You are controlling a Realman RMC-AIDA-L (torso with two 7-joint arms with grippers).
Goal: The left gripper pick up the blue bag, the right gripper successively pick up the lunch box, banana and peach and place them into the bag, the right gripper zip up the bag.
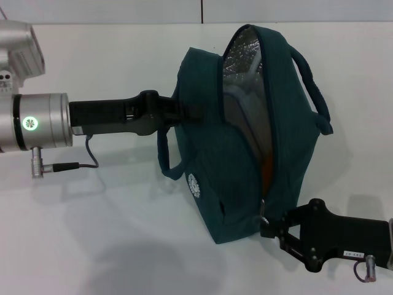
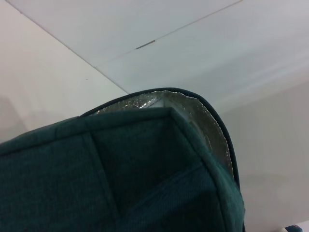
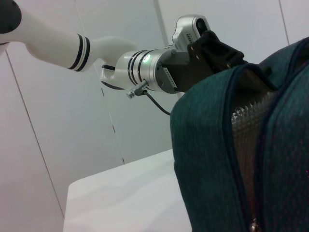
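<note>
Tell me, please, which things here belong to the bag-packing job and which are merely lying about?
Part of the job:
- blue bag, still unzipped
- left gripper, at the bag's side
- right gripper, at the zip end
- something orange inside, perhaps the banana

Lying about:
- nothing but the table

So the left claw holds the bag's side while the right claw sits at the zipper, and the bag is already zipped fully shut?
Not quite. The blue bag is open, not zipped shut: the head view shows its silver lining. The rest holds: the left gripper grips its side and the right gripper sits at the zipper.
</note>
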